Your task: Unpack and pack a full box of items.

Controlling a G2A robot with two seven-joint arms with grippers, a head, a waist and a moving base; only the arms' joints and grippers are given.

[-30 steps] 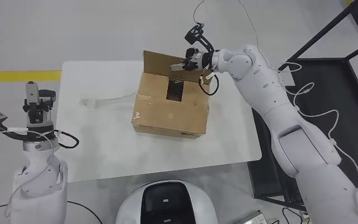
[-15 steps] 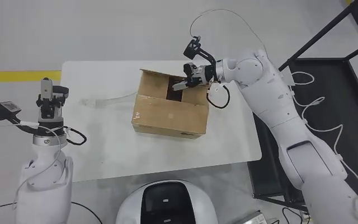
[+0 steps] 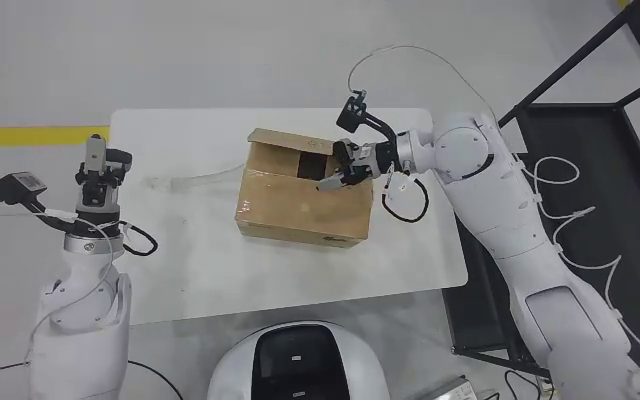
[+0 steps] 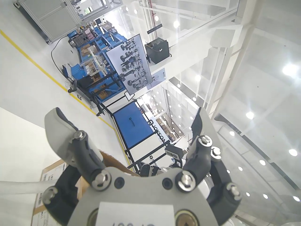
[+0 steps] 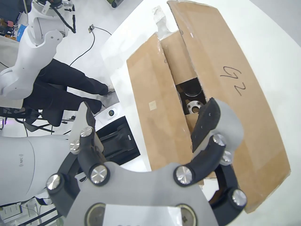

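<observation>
Pale floor (image 3: 200, 50), yellow line (image 3: 50, 135)

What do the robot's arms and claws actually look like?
The right arm and left arm are smooth white shells with black and white cables looping outside. The right gripper and left gripper each have two grey fingers with black pads, bolted to grey plates.

Holds right arm (image 3: 480, 190) stretched forward, elbow bent, right claw (image 5: 148, 105) tilted downward, fingers spread wide. Holds left arm (image 3: 85, 270) upright at the side, left claw (image 4: 128, 118) aimed upward, spread, empty.
</observation>
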